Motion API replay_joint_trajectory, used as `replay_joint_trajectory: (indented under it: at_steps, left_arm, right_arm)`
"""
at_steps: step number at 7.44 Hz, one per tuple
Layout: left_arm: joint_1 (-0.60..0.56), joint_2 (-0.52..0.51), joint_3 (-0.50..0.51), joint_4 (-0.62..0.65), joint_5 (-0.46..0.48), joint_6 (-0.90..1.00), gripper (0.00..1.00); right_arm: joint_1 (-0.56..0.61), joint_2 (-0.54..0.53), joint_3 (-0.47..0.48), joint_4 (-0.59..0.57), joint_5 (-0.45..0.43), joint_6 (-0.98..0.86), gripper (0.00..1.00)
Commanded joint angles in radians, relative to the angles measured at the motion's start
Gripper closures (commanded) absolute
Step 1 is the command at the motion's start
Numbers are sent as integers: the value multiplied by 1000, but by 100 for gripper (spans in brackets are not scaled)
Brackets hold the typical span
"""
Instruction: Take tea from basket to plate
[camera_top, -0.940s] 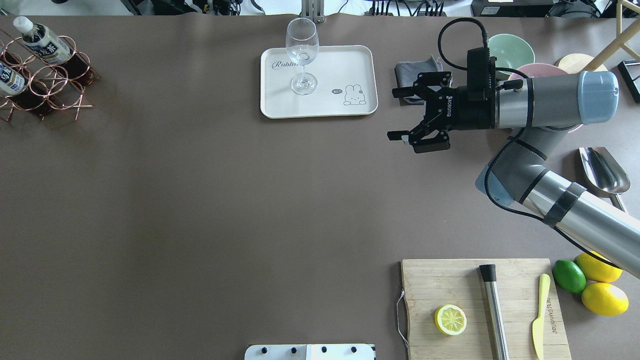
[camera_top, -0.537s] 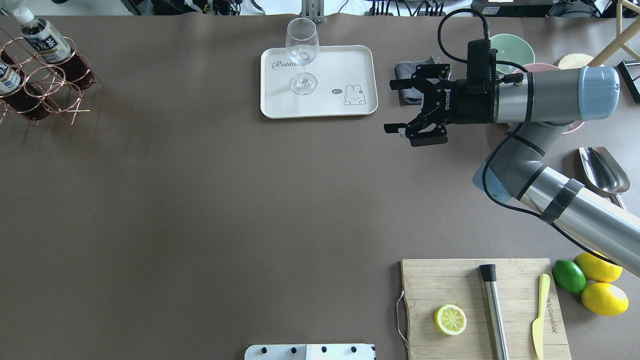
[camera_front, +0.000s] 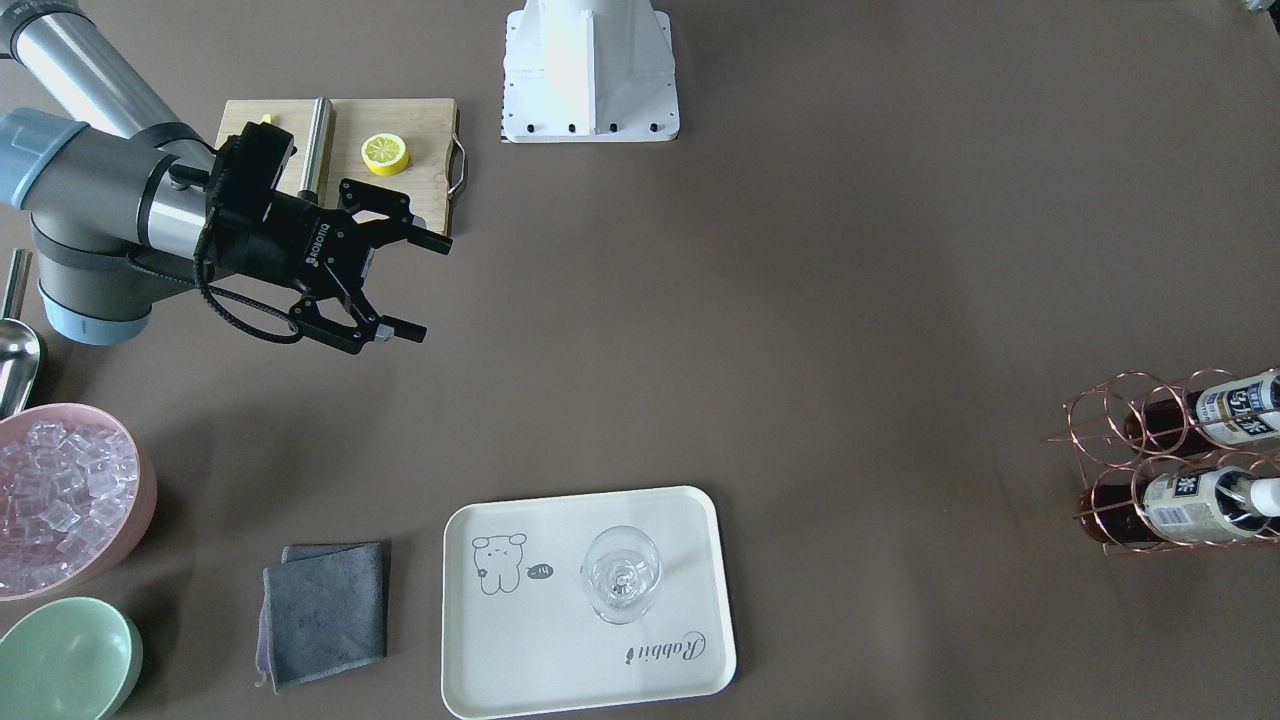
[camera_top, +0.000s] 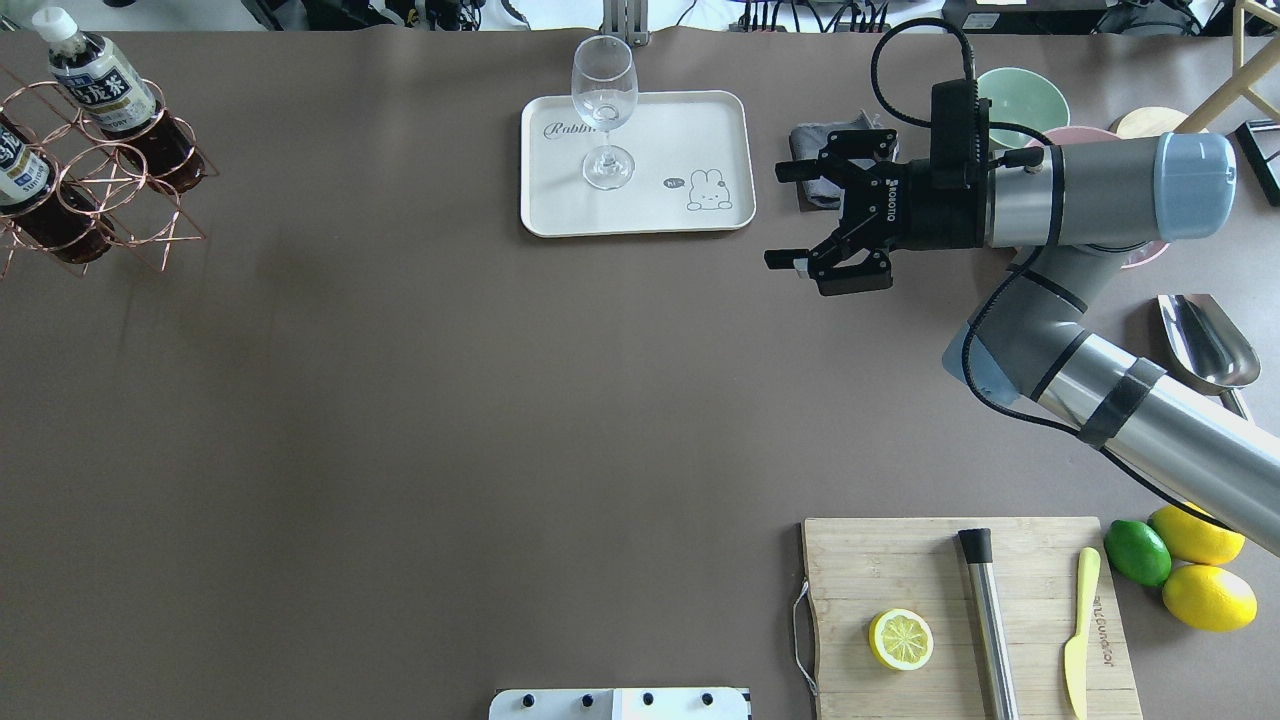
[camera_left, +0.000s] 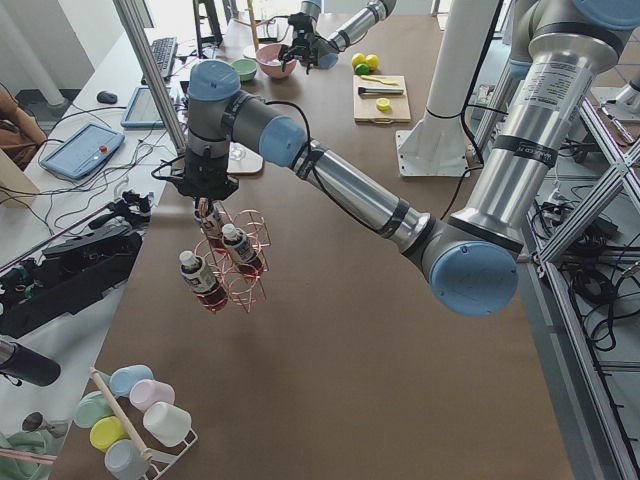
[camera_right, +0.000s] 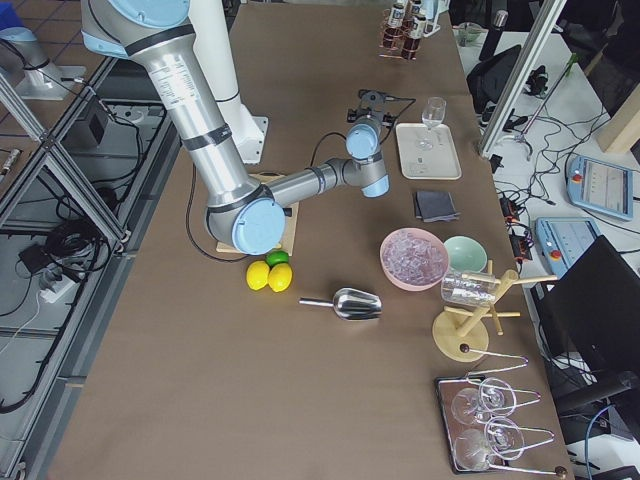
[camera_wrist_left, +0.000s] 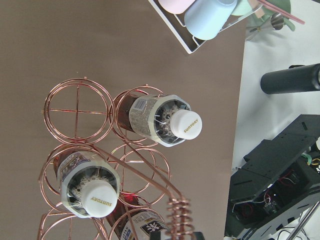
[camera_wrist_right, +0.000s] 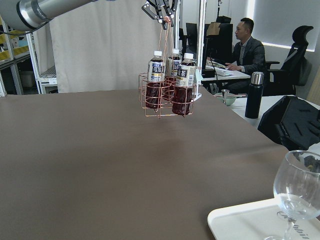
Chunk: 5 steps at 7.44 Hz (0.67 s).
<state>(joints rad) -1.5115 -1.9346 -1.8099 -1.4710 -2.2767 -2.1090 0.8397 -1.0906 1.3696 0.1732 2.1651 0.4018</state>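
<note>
Hanging by its handle from the clamped left end effector (camera_wrist_right: 163, 11), basket (camera_wrist_left: 77, 111) appears clear of the bench (camera_top: 400, 400). Tea (camera_wrist_left: 162, 120) sits in its cells, caps proud. Right end effector (camera_top: 775, 217) gapes empty, well apart from basket, beyond plate (camera_top: 700, 130). Bottles likely full, weighty, rigid, slick-labelled; neck under cap looks the best hold.
</note>
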Motion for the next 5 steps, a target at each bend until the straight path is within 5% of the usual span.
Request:
replay_joint_trajectory:
  at_steps: [1, 4, 5]
  left_arm:
    - [91, -21, -179, 161, 3, -165, 100]
    - [299, -204, -267, 332, 37, -417, 100]
    - [398, -293, -276, 391, 143, -466, 100]
  right_arm:
    - [-2, -3, 0, 0, 1, -1, 0]
    - [-1, -12, 0, 3, -1, -1, 0]
    - [-1, -12, 0, 3, -1, -1, 0]
